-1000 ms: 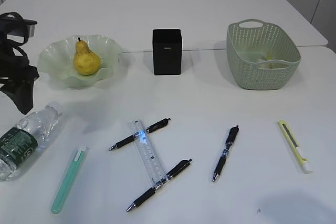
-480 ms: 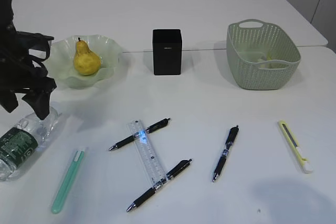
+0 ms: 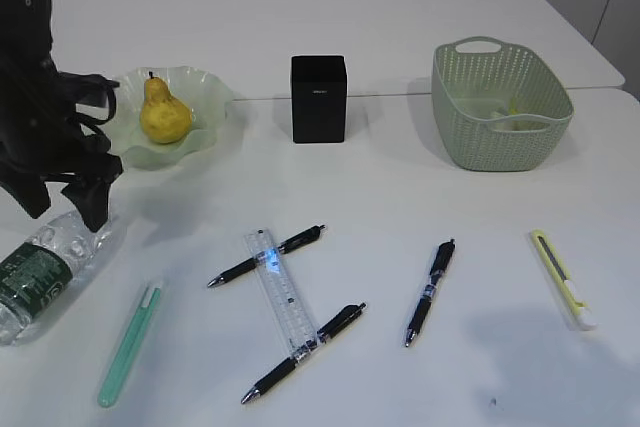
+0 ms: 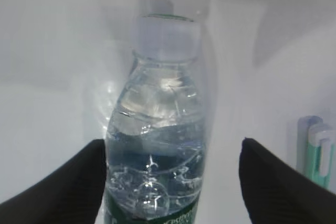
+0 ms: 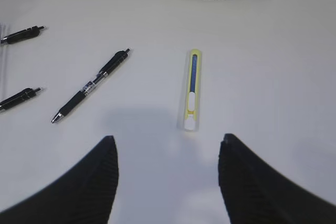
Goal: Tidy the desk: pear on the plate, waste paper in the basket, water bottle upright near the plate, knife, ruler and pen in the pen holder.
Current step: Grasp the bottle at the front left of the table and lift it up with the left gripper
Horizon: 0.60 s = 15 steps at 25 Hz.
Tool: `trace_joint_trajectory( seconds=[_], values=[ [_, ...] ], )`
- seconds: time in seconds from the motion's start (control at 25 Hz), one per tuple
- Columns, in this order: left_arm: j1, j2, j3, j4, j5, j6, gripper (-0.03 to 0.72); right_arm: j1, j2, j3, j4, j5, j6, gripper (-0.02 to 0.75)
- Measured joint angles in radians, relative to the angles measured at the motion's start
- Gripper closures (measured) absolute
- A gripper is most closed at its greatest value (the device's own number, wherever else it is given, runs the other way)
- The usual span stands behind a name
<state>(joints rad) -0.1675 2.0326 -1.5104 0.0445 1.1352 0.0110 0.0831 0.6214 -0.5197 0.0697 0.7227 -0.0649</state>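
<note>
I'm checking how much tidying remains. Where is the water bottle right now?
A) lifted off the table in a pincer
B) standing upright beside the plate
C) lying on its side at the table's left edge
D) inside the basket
C: the water bottle lies flat on the table, between the open fingers of the left pincer.

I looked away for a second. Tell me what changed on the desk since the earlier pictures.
The left arm came further into the scene from the left edge, toward the lying water bottle. The left gripper now has its open jaws on either side of the bottle, not closed on it. Nothing was taken or released. The pear on the plate, pen holder, basket, ruler and pens stayed put.
</note>
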Motion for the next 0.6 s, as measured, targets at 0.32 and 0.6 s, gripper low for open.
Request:
trace_joint_trajectory(
  seconds=[0.32, 0.6],
  values=[
    [0.0, 0.056, 0.0, 0.02, 0.008, 0.0, 0.128, 0.0, 0.018, 0.0, 0.0, -0.022, 0.0, 0.26],
    [0.0, 0.086, -0.002, 0.03, -0.002, 0.0, 0.127, 0.0, 0.018, 0.0, 0.0, -0.023, 0.0, 0.26]
  ],
)
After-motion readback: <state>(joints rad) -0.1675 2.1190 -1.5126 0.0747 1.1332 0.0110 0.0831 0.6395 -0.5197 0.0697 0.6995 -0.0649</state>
